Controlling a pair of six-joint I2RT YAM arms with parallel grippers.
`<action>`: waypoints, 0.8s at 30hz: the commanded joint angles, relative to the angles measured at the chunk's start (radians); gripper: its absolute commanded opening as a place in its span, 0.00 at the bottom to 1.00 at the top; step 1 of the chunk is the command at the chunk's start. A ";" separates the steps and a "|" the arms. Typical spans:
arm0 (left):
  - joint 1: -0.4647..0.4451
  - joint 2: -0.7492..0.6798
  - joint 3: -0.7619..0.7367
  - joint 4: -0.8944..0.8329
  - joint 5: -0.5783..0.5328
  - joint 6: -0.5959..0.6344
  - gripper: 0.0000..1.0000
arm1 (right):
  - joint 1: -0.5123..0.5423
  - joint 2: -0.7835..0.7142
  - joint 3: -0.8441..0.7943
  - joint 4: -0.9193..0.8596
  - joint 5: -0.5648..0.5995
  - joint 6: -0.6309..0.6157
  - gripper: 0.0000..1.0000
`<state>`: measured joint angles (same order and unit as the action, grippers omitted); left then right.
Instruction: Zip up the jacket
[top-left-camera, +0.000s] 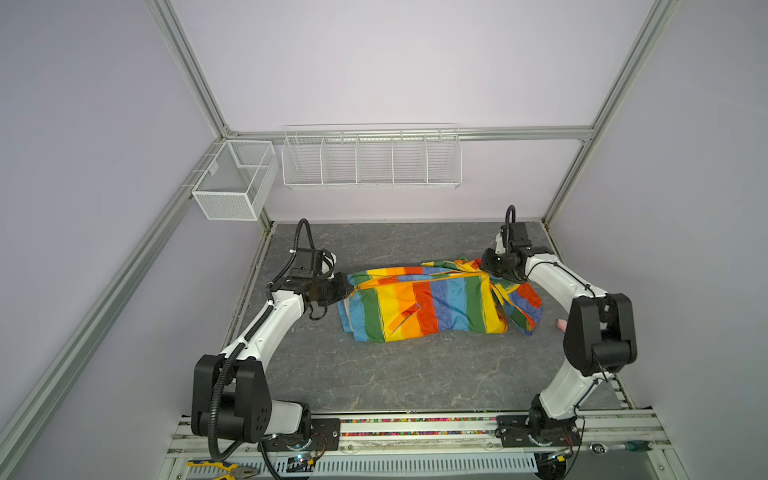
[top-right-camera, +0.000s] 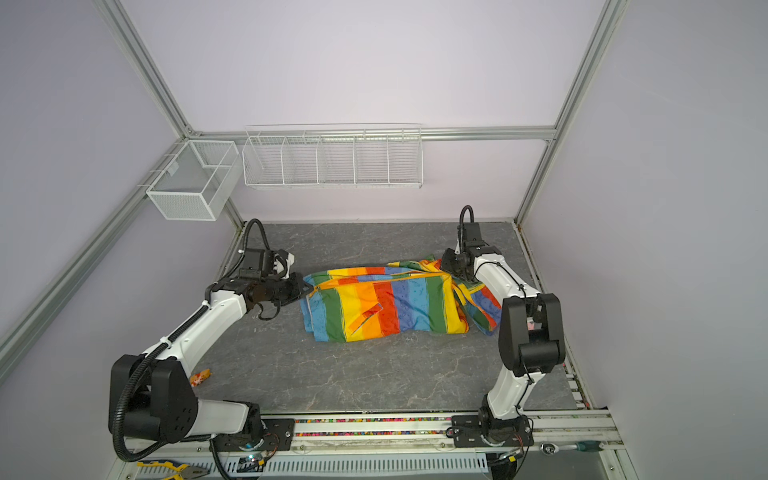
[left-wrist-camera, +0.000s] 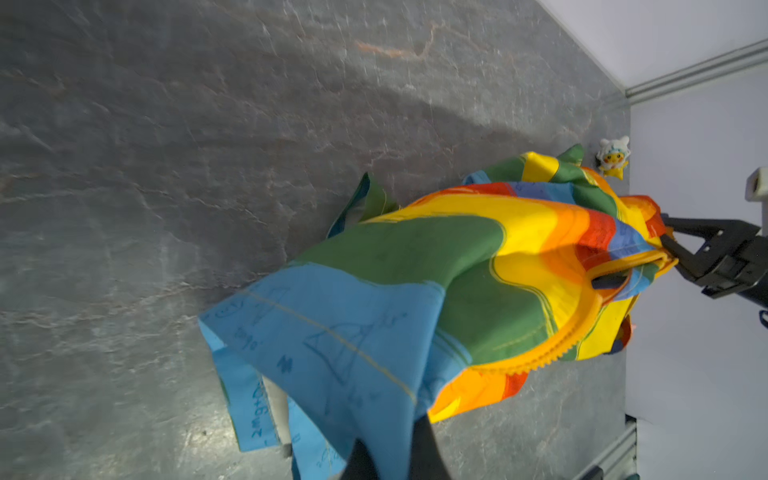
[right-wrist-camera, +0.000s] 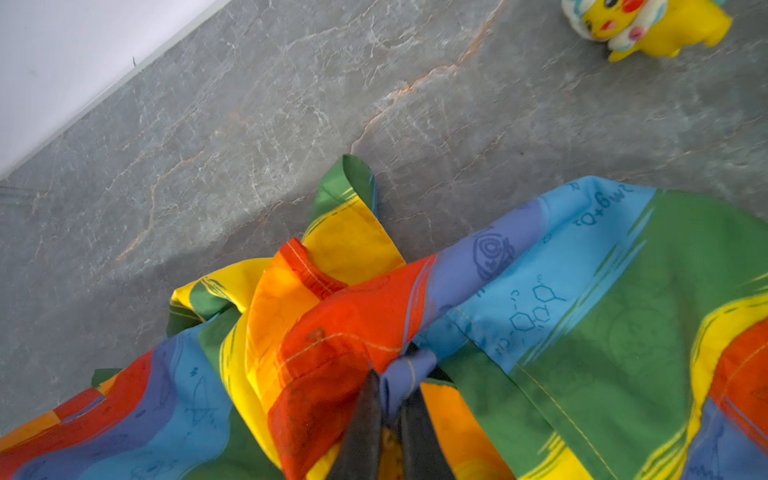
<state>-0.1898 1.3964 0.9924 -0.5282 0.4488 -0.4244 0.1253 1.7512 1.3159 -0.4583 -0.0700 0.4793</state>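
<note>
The striped jacket (top-left-camera: 432, 299) is lying crumpled across the middle of the grey marbled table (top-left-camera: 374, 374) in both top views, stretching sideways between the two arms. Its blue hem end is pointing toward the left of the frame and its bunched upper end toward the right.

The left gripper (top-left-camera: 351, 287) is sitting at the jacket's left end with its jaws pressed together on the fabric. In the left wrist view its dark fingertips (left-wrist-camera: 428, 449) are pinching the light blue cloth.

The right gripper (top-left-camera: 487, 270) is reaching in at the jacket's upper right end, jaws likewise clamped tight. The right wrist view is showing its fingers (right-wrist-camera: 361, 424) nipping a fold of blue and red fabric.

The orange-edged zipper (top-left-camera: 415, 279) is running as a slack line between the two grippers. In the left wrist view, its orange teeth (left-wrist-camera: 536, 361) are showing bare along one edge.

A small white-and-yellow toy figure (right-wrist-camera: 648, 25) is standing on the table near the jacket, apart from it. A white wire rack (top-left-camera: 371, 160) is hanging on the back wall, in the upper middle of the frame.
</note>
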 joint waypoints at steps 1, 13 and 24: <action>0.015 0.017 -0.018 -0.024 0.069 0.036 0.00 | -0.024 -0.009 -0.011 -0.025 0.054 -0.042 0.07; 0.015 0.055 0.008 -0.020 0.111 0.020 0.00 | -0.036 0.016 0.026 -0.022 0.013 -0.054 0.60; 0.015 0.058 -0.001 -0.018 0.128 0.022 0.00 | -0.012 -0.053 0.029 -0.033 0.014 -0.050 0.64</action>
<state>-0.1814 1.4494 0.9764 -0.5331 0.5598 -0.4248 0.1005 1.7210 1.3281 -0.4744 -0.0643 0.4370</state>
